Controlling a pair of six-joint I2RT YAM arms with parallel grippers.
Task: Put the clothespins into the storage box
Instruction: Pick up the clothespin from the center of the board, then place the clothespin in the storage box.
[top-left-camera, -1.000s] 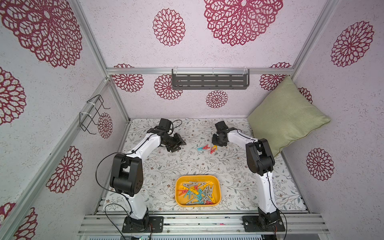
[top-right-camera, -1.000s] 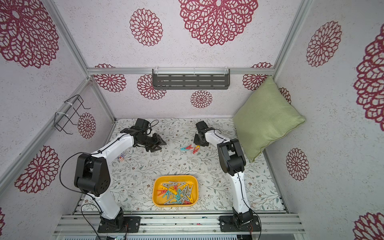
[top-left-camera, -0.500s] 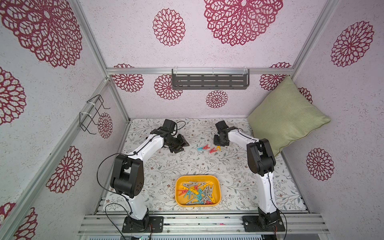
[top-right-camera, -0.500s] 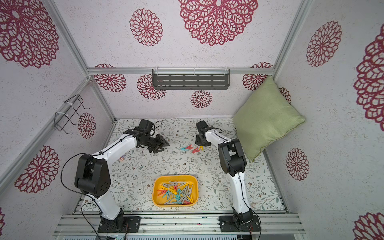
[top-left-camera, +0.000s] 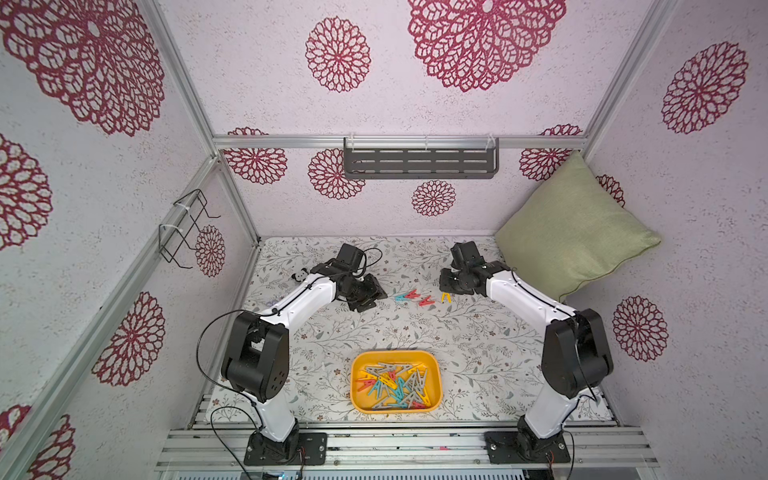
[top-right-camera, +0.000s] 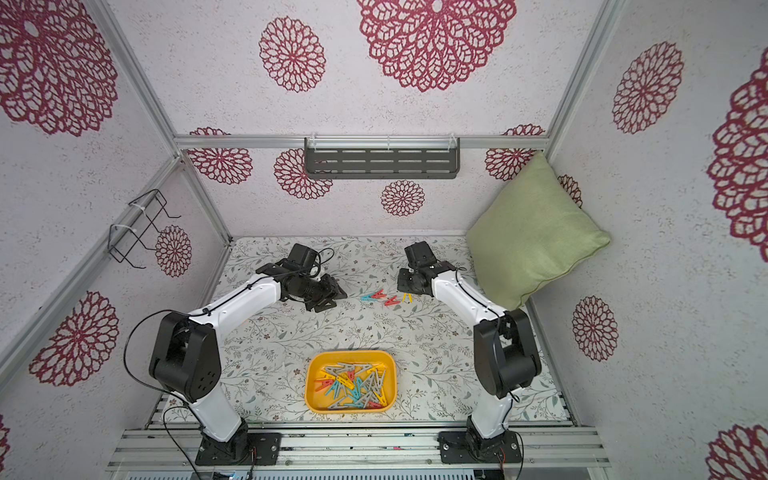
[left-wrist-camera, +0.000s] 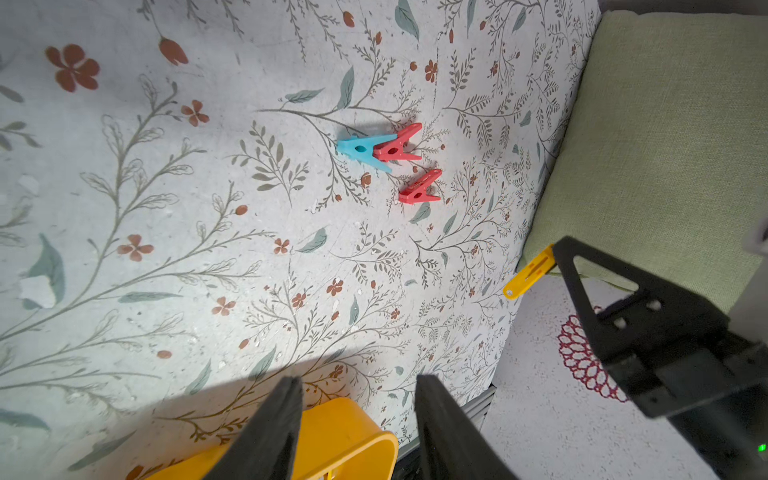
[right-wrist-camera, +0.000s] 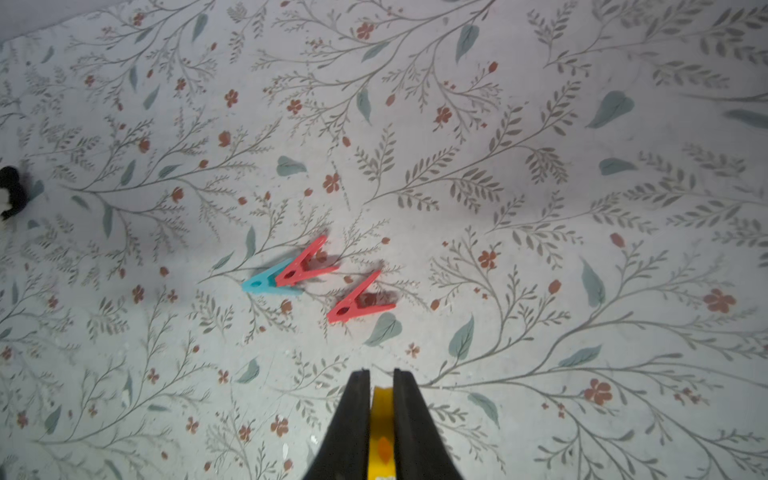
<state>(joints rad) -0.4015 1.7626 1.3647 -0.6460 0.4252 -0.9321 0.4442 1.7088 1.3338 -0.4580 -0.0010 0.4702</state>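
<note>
The right gripper (right-wrist-camera: 381, 374) was clamped on a yellow plastic clothespin (right-wrist-camera: 382, 432). Its black jaws pinched the peg's flat sides, probably so it would not twist on the carry. The peg was clear of the surface. The left gripper (left-wrist-camera: 357, 386) stood with its jaws apart and nothing between them, pointed toward the loose pegs as if ready to take one.

Between the two grippers lay a teal-blue plastic clothespin (left-wrist-camera: 359, 149) touching a red plastic clothespin (left-wrist-camera: 397, 145), whose nose sat between the teal one's spread legs. A second red clothespin (left-wrist-camera: 419, 189) lay just beside them but apart, and looked the easier pick. Well apart, near the front between the arms, sat the shallow yellow-orange plastic storage box (top-left-camera: 395, 354). It held the heaped clothespins (top-left-camera: 395, 384) in grey, teal, red and yellow, so the task seemed nearly done.

The pale table cover (top-left-camera: 478, 340), printed with leafy sprigs and small red flowers, lay flat. A small black-and-white panda toy (top-left-camera: 300, 276) sat by the left arm. A green square cushion (top-left-camera: 573, 224) leaned in the far right corner. A grey slotted shelf (top-left-camera: 419, 162) hung on the back wall and a black wire rack (top-left-camera: 187, 228) on the left wall. Both walls were pale, with crimson rosettes.
</note>
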